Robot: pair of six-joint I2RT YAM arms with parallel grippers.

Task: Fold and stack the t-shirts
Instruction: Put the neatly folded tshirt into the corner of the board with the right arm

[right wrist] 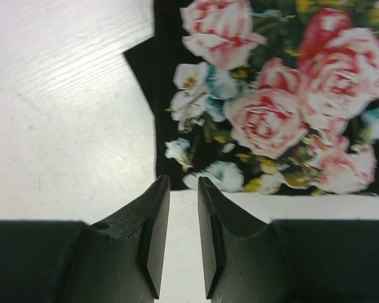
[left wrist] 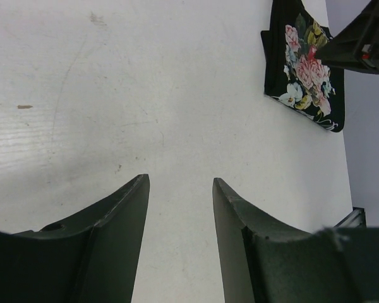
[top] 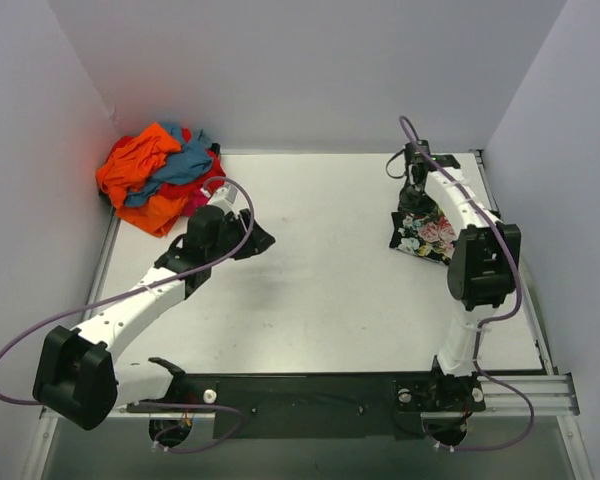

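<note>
Though barely parted, right gripper (right wrist: 183,180) empty beside floral t-shirt (right wrist: 271,113); left gripper (left wrist: 180,179) half open.

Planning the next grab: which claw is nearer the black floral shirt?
Right. The right claw is at the edge of the floral shirt; the left claw is across the table, by the coloured shirt pile.

A heap of crumpled t-shirts (top: 158,178), orange, blue and red, lies in the far left corner of the white bench (top: 330,300). A folded black floral t-shirt (top: 427,238) lies flat near the right edge, well apart from the heap. The left arm stretches from the near left corner. The left gripper (top: 258,240), near the heap, points toward the right edge. The right arm arches along the right edge. The right gripper (top: 411,205) points down at the floral shirt's far side. The left gripper's fingers are about half parted, the right gripper's only a little.
</note>
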